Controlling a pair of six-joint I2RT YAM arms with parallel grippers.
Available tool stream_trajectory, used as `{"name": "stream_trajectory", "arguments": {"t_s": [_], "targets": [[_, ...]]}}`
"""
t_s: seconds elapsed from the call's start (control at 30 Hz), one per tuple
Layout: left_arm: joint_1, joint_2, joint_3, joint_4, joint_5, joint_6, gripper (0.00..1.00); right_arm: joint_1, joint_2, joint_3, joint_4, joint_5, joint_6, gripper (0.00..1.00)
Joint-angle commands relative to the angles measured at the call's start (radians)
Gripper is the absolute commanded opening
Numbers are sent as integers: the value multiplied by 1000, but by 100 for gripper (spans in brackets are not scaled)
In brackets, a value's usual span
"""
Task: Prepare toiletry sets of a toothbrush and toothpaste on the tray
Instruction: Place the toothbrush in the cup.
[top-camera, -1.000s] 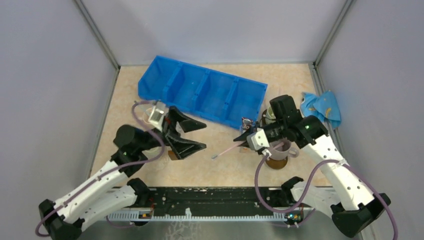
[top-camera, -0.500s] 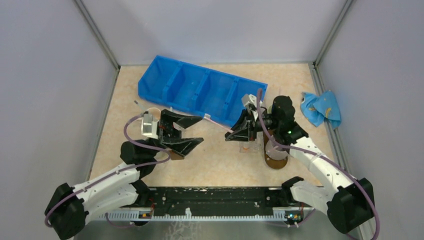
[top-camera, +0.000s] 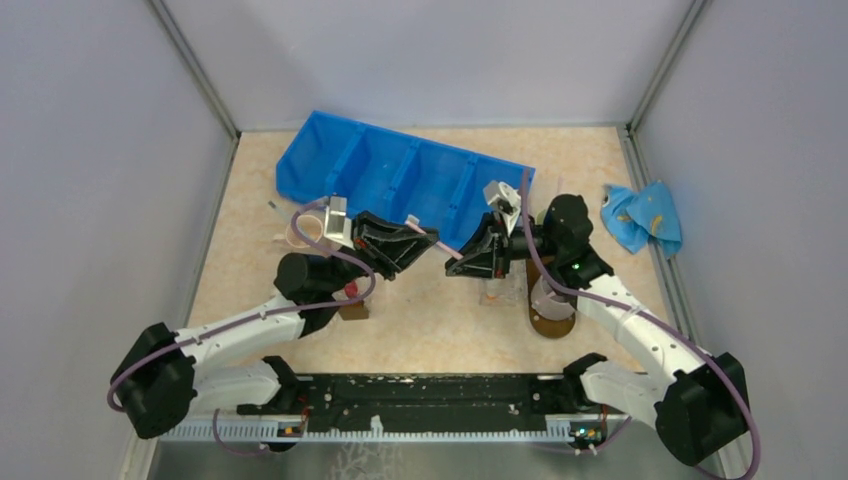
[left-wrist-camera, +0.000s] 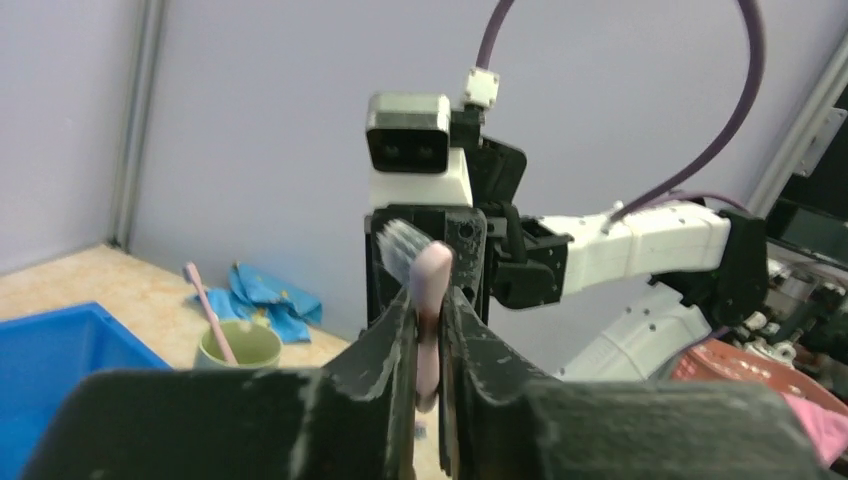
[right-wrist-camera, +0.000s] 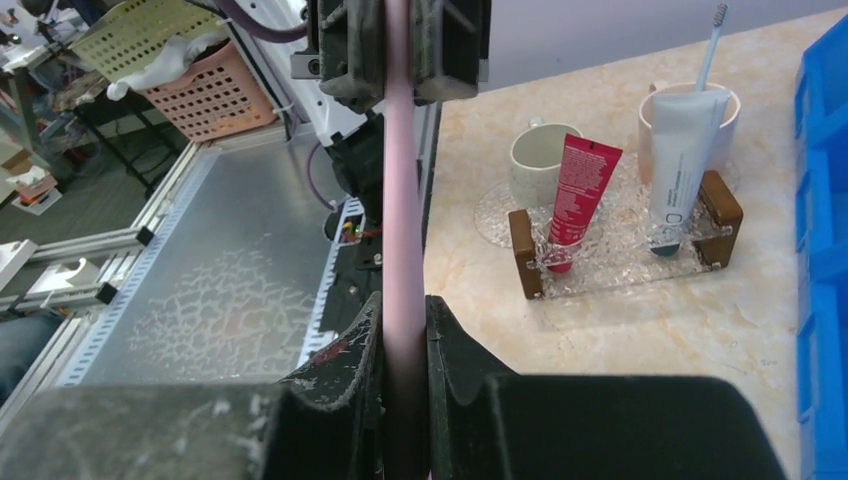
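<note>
The two arms are meeting over the middle of the table (top-camera: 430, 335), and a pink toothbrush (top-camera: 441, 246) is hanging in the air between them. The left tool (top-camera: 422, 238) is reaching in from 9 o'clock and the right tool (top-camera: 456, 264) from 3 o'clock, tips almost facing. Both are gripping the same brush. In the left wrist view the left fingers (left-wrist-camera: 392, 340) are pressing on either side of the handle just below the bristle head, which is sticking up past them. In the right wrist view the right fingers (right-wrist-camera: 362, 345) are clamping the handle, whose shaft is running straight on into the left tool.

The tray (top-camera: 553, 326) is lying at 4 o'clock from the brush, under the right forearm, with only part of its brown surface showing. A pale mug (top-camera: 547, 296) is sitting on it, partly hidden. A blue bin (top-camera: 400, 180) is lying slantwise at 12 o'clock and a blue cloth (top-camera: 642, 215) at 2 o'clock by the wall.

At 3 o'clock in the right wrist view a clear rack (right-wrist-camera: 620, 250) with brown ends is holding a red toothpaste tube (right-wrist-camera: 580, 195) and a white toothpaste tube (right-wrist-camera: 682, 155), caps down. Behind it a mug is holding a white toothbrush (right-wrist-camera: 708, 50)
</note>
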Motion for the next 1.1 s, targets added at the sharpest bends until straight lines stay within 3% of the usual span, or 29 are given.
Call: {"name": "stream_trajectory", "arguments": {"t_s": [0.0, 0.1, 0.17, 0.23, 0.3, 0.5, 0.73, 0.8, 0.93, 1.07], "targets": [[-19, 21, 46, 11, -5, 7, 2, 15, -2, 11, 31, 22, -9, 0], [-20, -10, 42, -41, -32, 39, 0, 15, -11, 22, -14, 4, -50, 2], [-17, -60, 36, -130, -67, 74, 0, 14, -19, 43, -102, -6, -143, 31], [-11, -143, 48, -297, -103, 122, 0, 12, -29, 73, -225, 8, -259, 71], [-8, -218, 87, -533, -174, 173, 0, -1, -37, 107, -341, 34, -343, 83], [-6, -382, 261, -1226, -544, 292, 0, -44, -54, 139, -425, 48, -404, 85], [-6, -389, 458, -1827, -1110, 226, 0, -49, -50, 144, -441, 81, -416, 85], [-5, -421, 458, -1892, -1201, 179, 0, -50, -48, 145, -447, 85, -422, 85], [-5, -511, 388, -1862, -1354, 211, 0, -51, -47, 144, -449, 88, -423, 85], [-5, -476, 351, -1897, -1470, 158, 0, -51, -46, 142, -447, 93, -423, 85]]}}
